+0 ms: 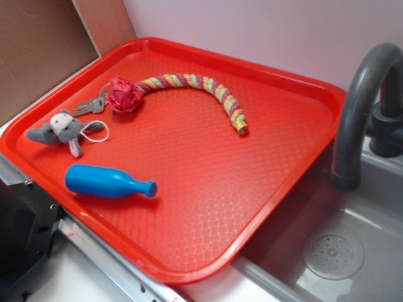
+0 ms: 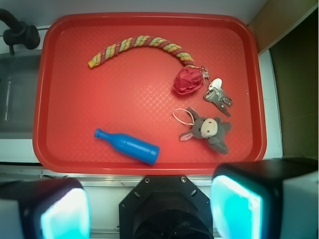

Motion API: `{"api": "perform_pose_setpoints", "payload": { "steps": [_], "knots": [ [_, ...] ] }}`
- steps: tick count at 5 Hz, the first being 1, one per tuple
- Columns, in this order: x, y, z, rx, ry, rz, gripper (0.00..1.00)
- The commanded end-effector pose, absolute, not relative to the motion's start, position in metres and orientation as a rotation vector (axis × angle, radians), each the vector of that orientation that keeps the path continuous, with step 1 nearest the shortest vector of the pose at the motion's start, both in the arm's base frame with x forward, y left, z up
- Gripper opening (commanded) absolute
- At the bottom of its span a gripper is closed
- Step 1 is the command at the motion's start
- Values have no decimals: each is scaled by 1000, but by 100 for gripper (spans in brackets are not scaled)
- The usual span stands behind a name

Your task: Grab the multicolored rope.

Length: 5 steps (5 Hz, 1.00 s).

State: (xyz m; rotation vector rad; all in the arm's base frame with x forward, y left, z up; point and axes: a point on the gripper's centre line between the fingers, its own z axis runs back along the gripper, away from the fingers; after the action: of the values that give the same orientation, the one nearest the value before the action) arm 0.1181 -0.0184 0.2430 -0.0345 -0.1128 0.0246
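The multicolored rope [image 1: 201,83] lies in a curve across the far part of the red tray [image 1: 208,170], twisted pink, yellow and pale green, with a separate crumpled red ball at its end. From the wrist view the rope [image 2: 144,42] arcs along the tray's [image 2: 99,99] far side, the red ball to the right. My gripper [image 2: 151,209] hovers high above the tray's near edge. It is open, with its cyan pads [image 2: 237,206] wide apart and nothing between them. It is well short of the rope and does not show in the exterior view.
On the tray also lie a blue bottle [image 2: 129,146], a grey plush mouse [image 2: 209,129] with a white cord, and keys [image 2: 218,97] beside the crumpled red ball. A grey sink [image 1: 334,251] with a dark faucet [image 1: 362,107] borders the tray. A brown panel stands behind.
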Motion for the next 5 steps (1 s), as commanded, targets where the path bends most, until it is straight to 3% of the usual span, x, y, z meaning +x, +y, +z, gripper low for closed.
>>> {"api": "perform_pose_setpoints", "payload": {
  "steps": [1, 3, 4, 5],
  "knots": [
    [118, -18, 243, -35, -113, 25, 100],
    [164, 3, 230, -189, -196, 531, 100],
    [181, 5, 220, -202, -221, 782, 100],
    [211, 3, 198, -98, -285, 1019, 100]
  ]
}}
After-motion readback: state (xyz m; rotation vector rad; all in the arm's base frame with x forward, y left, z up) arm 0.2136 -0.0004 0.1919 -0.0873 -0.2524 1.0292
